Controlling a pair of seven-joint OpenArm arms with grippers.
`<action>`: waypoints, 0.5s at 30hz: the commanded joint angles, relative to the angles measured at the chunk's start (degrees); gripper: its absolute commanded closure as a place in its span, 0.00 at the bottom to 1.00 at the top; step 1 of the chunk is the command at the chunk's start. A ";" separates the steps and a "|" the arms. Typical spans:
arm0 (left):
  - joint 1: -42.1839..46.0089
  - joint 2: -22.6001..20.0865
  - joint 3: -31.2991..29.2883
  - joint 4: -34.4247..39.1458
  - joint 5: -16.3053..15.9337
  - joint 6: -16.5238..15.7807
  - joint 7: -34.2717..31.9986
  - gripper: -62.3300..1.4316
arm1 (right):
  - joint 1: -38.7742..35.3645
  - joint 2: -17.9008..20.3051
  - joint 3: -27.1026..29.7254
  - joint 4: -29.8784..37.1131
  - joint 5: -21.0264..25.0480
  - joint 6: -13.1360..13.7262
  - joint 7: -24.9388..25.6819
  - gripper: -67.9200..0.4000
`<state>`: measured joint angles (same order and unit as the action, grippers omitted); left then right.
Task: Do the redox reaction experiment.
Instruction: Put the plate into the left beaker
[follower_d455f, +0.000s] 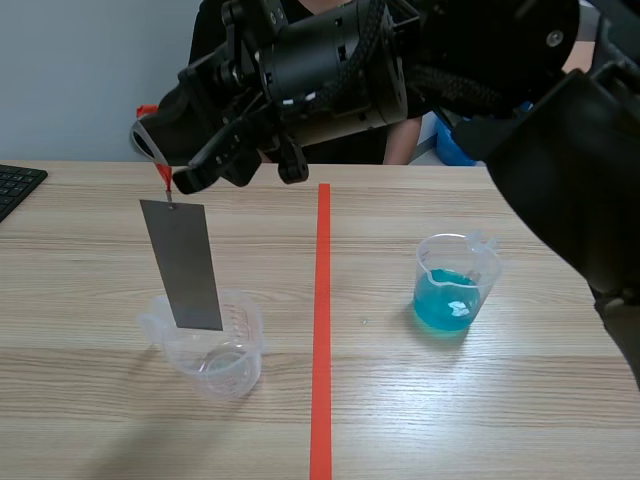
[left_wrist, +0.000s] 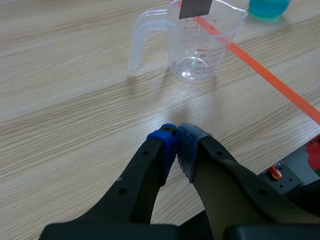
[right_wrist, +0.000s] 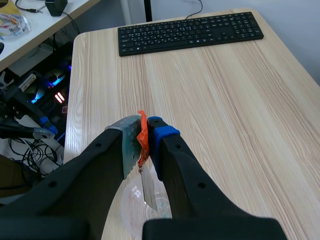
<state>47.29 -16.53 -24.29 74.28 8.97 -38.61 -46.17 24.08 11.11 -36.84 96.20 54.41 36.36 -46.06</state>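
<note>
- We count two tools. The left tool sits nearest us, low over the desk. Its two pads are pressed together with nothing between them.
- There are two clear measuring cups, one on each side of the single orange-red tape line.
- The empty measuring cup stands upright just ahead of the left tool, on the left of the line.
- One grey metal strip hangs straight down over that cup. Its lower end is at the cup's mouth, and we cannot tell whether it dips below the rim.
- The second measuring cup stands upright on the right of the line, well apart from the first, with blue liquid in its lower part.
- The right tool is held high above the empty cup. Its fingers are clamped on the one orange-red tag at the top of the strip.
- One black keyboard lies farthest off, at the desk's left edge.
</note>
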 joint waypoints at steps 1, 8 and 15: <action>0.15 -0.48 0.04 0.96 -0.61 0.13 -1.22 0.93 | -0.48 -0.02 0.20 0.26 -0.70 0.63 1.22 0.97; 0.15 -0.48 0.04 0.96 -0.59 0.13 -1.20 0.93 | -3.17 -0.02 -0.85 -1.79 -6.05 1.40 4.52 0.97; 0.15 -0.48 0.04 0.96 -0.59 0.13 -1.22 0.93 | -3.43 -0.04 -1.40 -6.56 -12.39 1.40 10.86 0.97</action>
<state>47.29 -16.53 -24.29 74.28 8.97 -38.61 -46.17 19.62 11.11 -38.37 89.60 41.85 37.74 -36.64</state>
